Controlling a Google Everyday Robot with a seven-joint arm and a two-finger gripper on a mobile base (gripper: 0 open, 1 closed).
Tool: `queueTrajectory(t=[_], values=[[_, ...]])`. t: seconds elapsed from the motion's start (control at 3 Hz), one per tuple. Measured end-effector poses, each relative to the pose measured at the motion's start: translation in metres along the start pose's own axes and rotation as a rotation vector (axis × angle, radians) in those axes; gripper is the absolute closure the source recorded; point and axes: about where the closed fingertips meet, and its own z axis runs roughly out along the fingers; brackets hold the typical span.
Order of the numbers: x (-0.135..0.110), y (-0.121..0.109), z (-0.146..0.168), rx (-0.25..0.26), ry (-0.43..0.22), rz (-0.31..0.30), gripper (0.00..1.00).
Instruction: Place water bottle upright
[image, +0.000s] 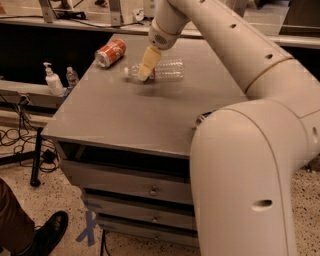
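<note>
The water bottle lies on its side near the back of the grey table, its white cap pointing left. It is clear ribbed plastic with a coloured label band. My gripper hangs from the white arm just above and in front of the bottle's neck end, its cream fingers pointing down-left over the bottle. The fingers hide part of the neck and label.
A red soda can lies on its side at the table's back left. My arm's large elbow covers the table's right side. A white pump dispenser and a small clear bottle stand on a ledge to the left. A shoe is on the floor.
</note>
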Motion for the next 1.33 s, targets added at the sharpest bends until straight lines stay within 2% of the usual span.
queueTrajectory(t=[0.33,0.67,1.33], values=[[-0.004,0.001,0.018,-0.029,0.024,-0.022,0.00],[0.000,0.004,0.030,-0.057,0.047,-0.032,0.16],[0.005,0.006,0.036,-0.082,0.066,-0.034,0.64]])
